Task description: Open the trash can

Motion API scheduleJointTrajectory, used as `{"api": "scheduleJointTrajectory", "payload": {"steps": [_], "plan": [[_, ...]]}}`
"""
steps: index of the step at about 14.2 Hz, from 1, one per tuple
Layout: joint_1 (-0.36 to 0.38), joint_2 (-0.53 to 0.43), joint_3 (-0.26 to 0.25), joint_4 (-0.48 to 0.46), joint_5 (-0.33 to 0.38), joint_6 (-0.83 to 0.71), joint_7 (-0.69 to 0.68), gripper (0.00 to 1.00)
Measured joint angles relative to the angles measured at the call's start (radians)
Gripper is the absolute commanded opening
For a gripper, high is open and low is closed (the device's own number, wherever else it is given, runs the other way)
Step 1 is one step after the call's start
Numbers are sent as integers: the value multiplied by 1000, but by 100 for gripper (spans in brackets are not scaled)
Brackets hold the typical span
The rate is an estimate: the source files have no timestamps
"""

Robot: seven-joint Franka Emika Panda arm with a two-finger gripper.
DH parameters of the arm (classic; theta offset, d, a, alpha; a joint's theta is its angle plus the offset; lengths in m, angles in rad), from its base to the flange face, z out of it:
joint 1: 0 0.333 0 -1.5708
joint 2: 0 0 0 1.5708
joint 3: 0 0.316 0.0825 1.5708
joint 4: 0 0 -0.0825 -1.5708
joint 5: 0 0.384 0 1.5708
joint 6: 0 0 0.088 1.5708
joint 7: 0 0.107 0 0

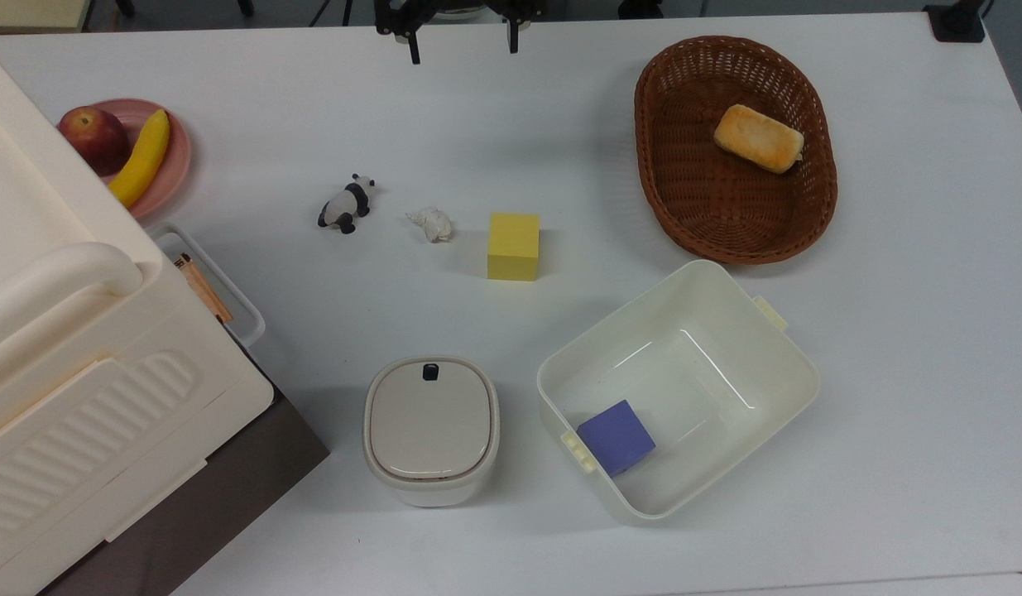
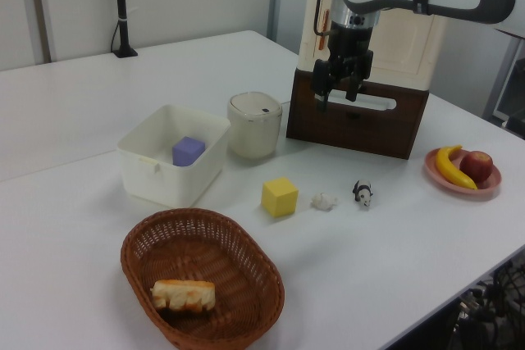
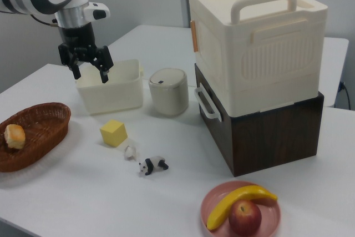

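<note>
— Operator, where is the trash can (image 1: 431, 430) sitting?

— Low in the top view, you are finding it standing upright on the white table (image 1: 908, 348), its beige lid (image 1: 429, 419) lying flat and closed with the black button (image 1: 430, 372) facing the table's middle. The large cream ribbed box (image 1: 72, 364) is standing at the top view's left of it, and the white tub (image 1: 775, 372) holding a purple cube (image 1: 616, 436) is sitting just beside it at the top view's right.

— And the gripper (image 3: 89, 66)?

— You are seeing it hanging in the air with its fingers pointing down and spread wide, gripping nothing. In the right view it is hovering above the tub, at the right view's left of the trash can (image 3: 170, 91). In the top view the gripper (image 1: 461, 37) is peeking in at the upper edge, well apart from the can, with the yellow cube (image 1: 513, 246) lying between them.

— Are they touching?

— No, you are looking at clear air between them in the left view, where the gripper (image 2: 337, 93) is hanging higher than the can (image 2: 255, 125).
</note>
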Motion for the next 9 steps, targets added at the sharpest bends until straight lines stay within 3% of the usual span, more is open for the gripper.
{"api": "scheduleJointTrajectory", "payload": {"steps": [6, 7, 8, 9], "plan": [[0, 0, 0, 0, 0, 0, 0, 100], [0, 0, 0, -1, 0, 0, -1, 69], [0, 1, 0, -1, 0, 0, -1, 1], [0, 1, 0, -2, 0, 0, -5, 0]]}}
